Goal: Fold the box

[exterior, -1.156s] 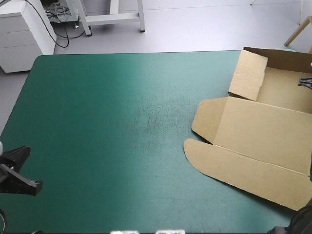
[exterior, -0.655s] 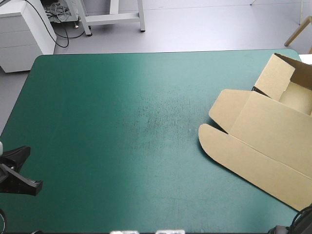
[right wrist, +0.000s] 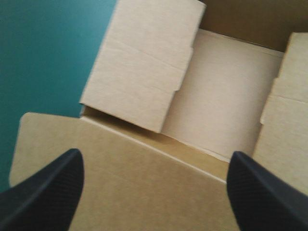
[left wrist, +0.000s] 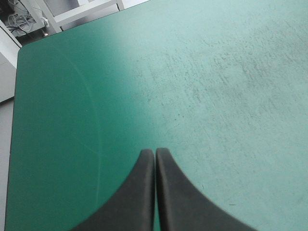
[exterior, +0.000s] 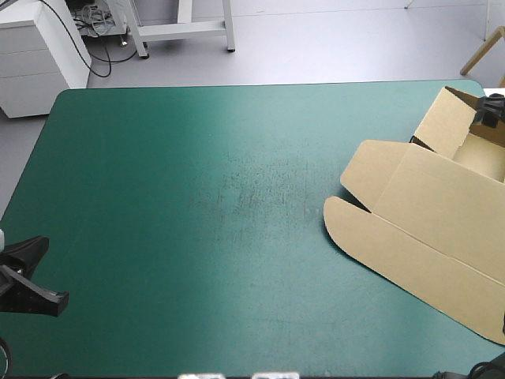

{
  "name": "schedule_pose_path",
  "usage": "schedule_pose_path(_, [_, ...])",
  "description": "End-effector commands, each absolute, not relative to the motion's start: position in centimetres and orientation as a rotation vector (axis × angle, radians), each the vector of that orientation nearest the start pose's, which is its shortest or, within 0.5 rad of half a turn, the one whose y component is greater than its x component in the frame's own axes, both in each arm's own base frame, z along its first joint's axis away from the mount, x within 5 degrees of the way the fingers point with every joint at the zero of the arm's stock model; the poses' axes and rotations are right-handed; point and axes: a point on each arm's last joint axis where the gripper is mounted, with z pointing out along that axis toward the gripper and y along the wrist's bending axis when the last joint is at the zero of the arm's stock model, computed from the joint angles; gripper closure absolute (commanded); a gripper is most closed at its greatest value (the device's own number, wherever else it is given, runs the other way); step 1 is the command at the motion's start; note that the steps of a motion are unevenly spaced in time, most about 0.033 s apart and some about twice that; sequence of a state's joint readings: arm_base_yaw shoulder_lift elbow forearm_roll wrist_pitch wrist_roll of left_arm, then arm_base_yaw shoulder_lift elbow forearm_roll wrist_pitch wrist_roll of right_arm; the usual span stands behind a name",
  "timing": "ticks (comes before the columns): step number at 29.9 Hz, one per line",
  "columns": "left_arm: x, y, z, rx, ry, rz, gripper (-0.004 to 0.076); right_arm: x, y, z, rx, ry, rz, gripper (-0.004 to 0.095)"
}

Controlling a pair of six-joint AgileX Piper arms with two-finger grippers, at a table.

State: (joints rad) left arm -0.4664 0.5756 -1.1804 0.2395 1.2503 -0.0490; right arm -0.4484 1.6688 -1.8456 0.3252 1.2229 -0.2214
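Note:
The brown box (exterior: 430, 213) lies at the table's right side, its lid (right wrist: 144, 192) flat with rounded flaps toward the table's middle. Its tray part (exterior: 481, 154) sits at the far right with one side wall (exterior: 446, 118) raised. My right gripper (right wrist: 154, 154) hovers open over the seam between lid and tray, with nothing between its fingers. In the high view the right gripper (exterior: 491, 106) shows only as a dark bit at the right edge. My left gripper (left wrist: 155, 151) is shut on nothing, high over the bare teal-green cover near the front left corner (exterior: 55, 298).
The teal-green table (exterior: 197, 197) stretches wide from the left edge to the box. The box reaches past the table's right edge. A white cabinet (exterior: 39, 47) and a table frame (exterior: 181, 28) stand beyond the far edge.
The box has slid and turned toward the table's right edge, then settled. My right gripper has opened and now shows over the tray. The left arm has not moved.

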Motion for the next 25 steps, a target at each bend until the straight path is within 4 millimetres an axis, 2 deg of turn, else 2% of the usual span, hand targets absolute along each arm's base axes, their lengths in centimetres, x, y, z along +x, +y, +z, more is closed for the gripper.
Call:
schedule_pose_path(1, [4.3, 0.3, 44.1, 0.377, 2.098, -0.003, 0.0734, 31.2, -8.6, 45.8, 0.136, 2.318, 0.143, 0.0467])
schedule_pose_path(2, [4.3, 0.3, 44.1, 0.377, 2.098, -0.003, 0.0734, 30.9, -7.0, 46.1, 0.072, 2.316, 0.152, 0.0632])
schedule_pose_path(4, [4.3, 0.3, 44.1, 0.377, 2.100, -0.003, 0.0734, 30.3, -4.5, 46.4, -0.031, 2.303, 0.171, 0.0885])
schedule_pose_path(5, [4.3, 0.3, 44.1, 0.376, 2.099, 0.002, 0.0734, 29.9, -3.3, 46.5, -0.075, 2.293, 0.176, 0.0916])
schedule_pose_path(8, [4.3, 0.6, 44.1, 0.368, 2.096, 0.036, 0.0734, 28.3, 0.2, 46.5, -0.205, 2.257, 0.203, 0.0908])
schedule_pose_path(13, [4.4, 0.6, 44.2, 0.337, 2.095, 0.028, 0.0734, 24.4, 3.4, 45.9, -0.322, 2.201, 0.240, 0.0908])
schedule_pose_path(18, [3.5, 0.5, 44.2, 0.322, 2.078, -0.064, 0.0734, 19.1, 4.0, 45.1, -0.346, 2.102, 0.251, 0.0908])
schedule_pose_path(23, [1.8, 1.2, 44.5, 0.305, 1.963, -0.110, 0.0734, 13.4, 3.4, 44.3, -0.334, 1.989, 0.233, 0.0908])
schedule_pose_path(25, [1.1, 1.6, 44.1, 0.300, 1.929, -0.119, 0.0734, 11.2, 3.2, 43.7, -0.337, 1.950, 0.224, 0.0908])
